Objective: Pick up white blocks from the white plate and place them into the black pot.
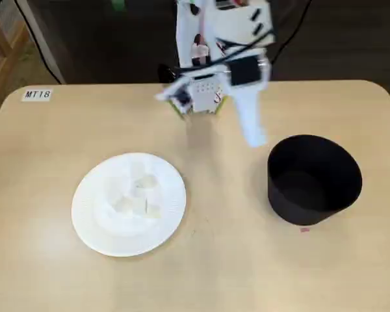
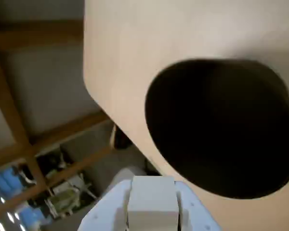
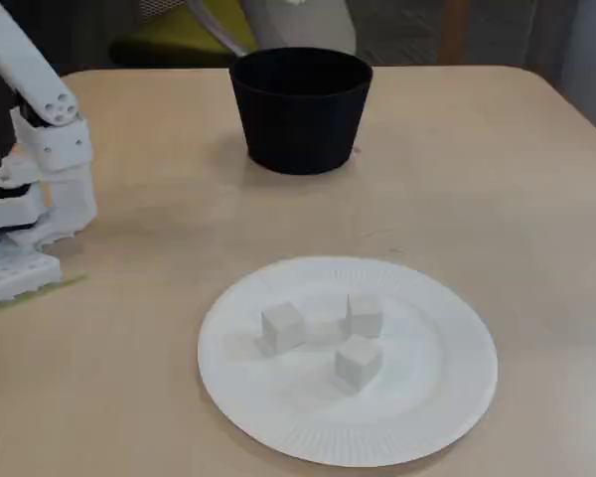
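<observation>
Gripper: the gripper [image 2: 152, 211] is clamping a white block [image 2: 152, 202] between its two pale fingers [image 2: 108, 216]; in the wrist view the cube is sitting squarely in the jaws at the bottom edge.
Gripper position: in a fixed view the white finger [image 1: 249, 123] is hanging above the table, just left of the black pot [image 1: 314, 179] and not over its opening.
Black pot: it is standing upright on the tan table [image 1: 45, 260], right of the plate in that fixed view and well apart from it; its dark mouth [image 2: 221, 127] is filling much of the wrist view, beyond the held cube. What lies inside is too dark to tell.
White plate: the white plate [image 3: 447, 397] is lying flat on the table, nearer the camera than the pot in a fixed view.
Blocks on plate: three cubes are showing clearly near its middle, close together [image 3: 282, 324], [image 3: 365, 314], [image 3: 358, 360]; a flatter pale piece between them is too faint to make out.
Arm: the white arm [image 3: 40, 129] is rising from its base at the table's edge.
Other things: a label reading MT18 [image 1: 37, 95] is sticking to the table's far left corner.
</observation>
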Robot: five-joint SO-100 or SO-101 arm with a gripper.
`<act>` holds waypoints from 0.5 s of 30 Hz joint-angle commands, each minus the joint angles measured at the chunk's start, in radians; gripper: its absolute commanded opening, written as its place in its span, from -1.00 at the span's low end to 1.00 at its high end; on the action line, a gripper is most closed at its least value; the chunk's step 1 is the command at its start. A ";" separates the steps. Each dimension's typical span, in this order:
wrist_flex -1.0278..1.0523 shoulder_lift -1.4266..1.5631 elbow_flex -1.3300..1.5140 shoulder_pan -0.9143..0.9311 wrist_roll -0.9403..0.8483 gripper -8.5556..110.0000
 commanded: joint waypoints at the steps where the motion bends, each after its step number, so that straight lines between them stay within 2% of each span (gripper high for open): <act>1: -0.184 -0.064 0.060 -0.071 -0.032 -0.90; 8: -0.396 -0.232 0.120 0.015 -0.063 -0.89; 12: -0.376 -0.262 0.121 0.064 -0.089 -0.40; 13: -0.354 -0.258 0.121 0.074 -0.084 -0.32; 15: -0.304 -0.239 0.121 0.086 -0.091 -0.29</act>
